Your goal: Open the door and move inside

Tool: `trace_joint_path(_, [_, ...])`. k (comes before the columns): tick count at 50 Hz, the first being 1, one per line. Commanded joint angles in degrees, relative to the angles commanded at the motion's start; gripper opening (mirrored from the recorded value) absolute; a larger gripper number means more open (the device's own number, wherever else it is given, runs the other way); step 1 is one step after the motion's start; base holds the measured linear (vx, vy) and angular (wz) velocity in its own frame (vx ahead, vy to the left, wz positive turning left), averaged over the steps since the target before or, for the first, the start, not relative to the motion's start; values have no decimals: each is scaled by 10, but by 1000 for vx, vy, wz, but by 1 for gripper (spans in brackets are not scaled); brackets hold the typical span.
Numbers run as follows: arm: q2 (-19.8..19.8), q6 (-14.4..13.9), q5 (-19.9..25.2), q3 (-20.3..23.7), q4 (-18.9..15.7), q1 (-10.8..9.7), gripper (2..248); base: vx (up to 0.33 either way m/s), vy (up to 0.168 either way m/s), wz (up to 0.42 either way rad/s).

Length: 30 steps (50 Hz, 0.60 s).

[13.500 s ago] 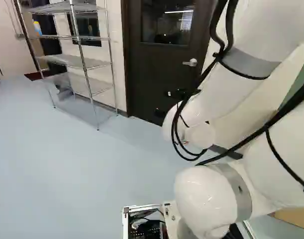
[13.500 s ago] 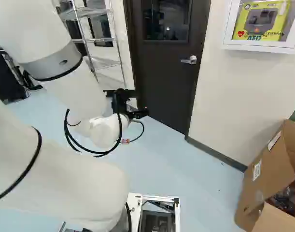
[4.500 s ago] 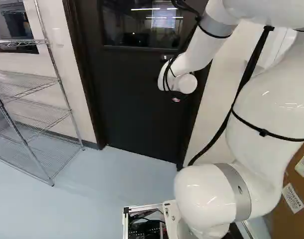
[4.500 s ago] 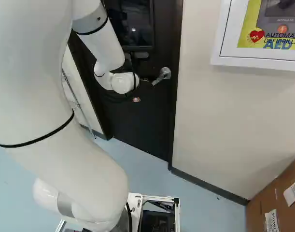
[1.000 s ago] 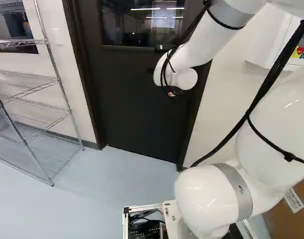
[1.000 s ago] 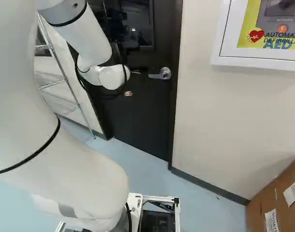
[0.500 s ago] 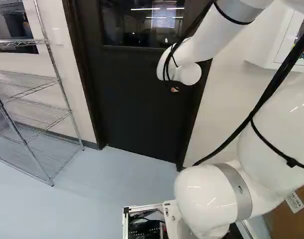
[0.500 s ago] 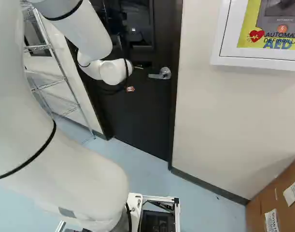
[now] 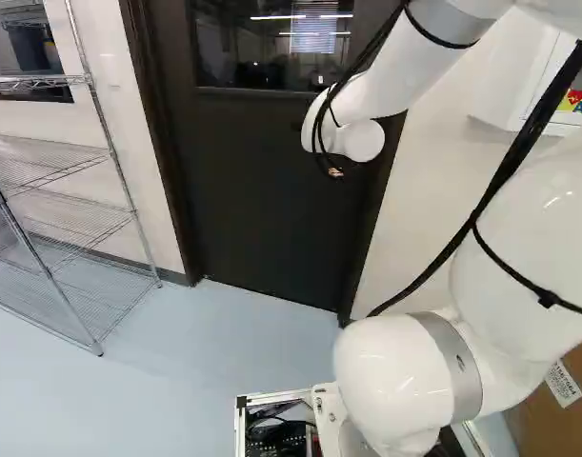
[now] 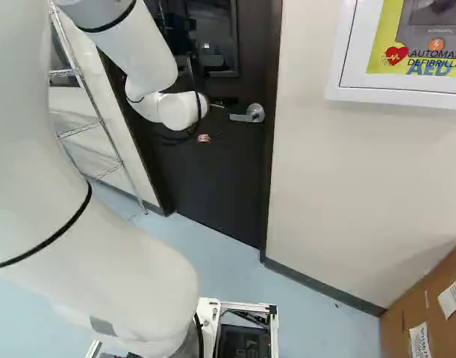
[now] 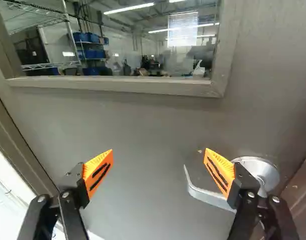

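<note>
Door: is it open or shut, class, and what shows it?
Shut: the door sits flush in its frame, with the handle level.

1. Door (image 9: 262, 205): dark, near-black, smooth flat leaf, closed in its frame. I have it upright, filling the upper middle of the left base view; upper left of centre in the right base view. Bottom edge slants down rightward along the floor line.
2. Window (image 9: 262, 48): rectangular pane in the door's upper part, dark-rimmed, upper middle of the left base view. I note bright light strips and a pale slatted patch in the glass.
3. Handle (image 10: 248, 114): silvery lever on a round plate, near the door's right edge, upper middle of the right base view. Lever roughly level, pointing left. My wrist view shows its end curved.
</note>
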Motion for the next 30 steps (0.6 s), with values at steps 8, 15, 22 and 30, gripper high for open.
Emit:
trace_joint_path(8, [-10,0,0,1,0,-1,247,0,0,0])
trace_joint_path(15, [-16,0,0,3,0,-2,247,0,0,0])
trace_joint_path(22, [-23,0,0,6,0,-2,247,0,0,0])
trace_joint_path(30, [-30,0,0,9,0,-2,247,0,0,0])
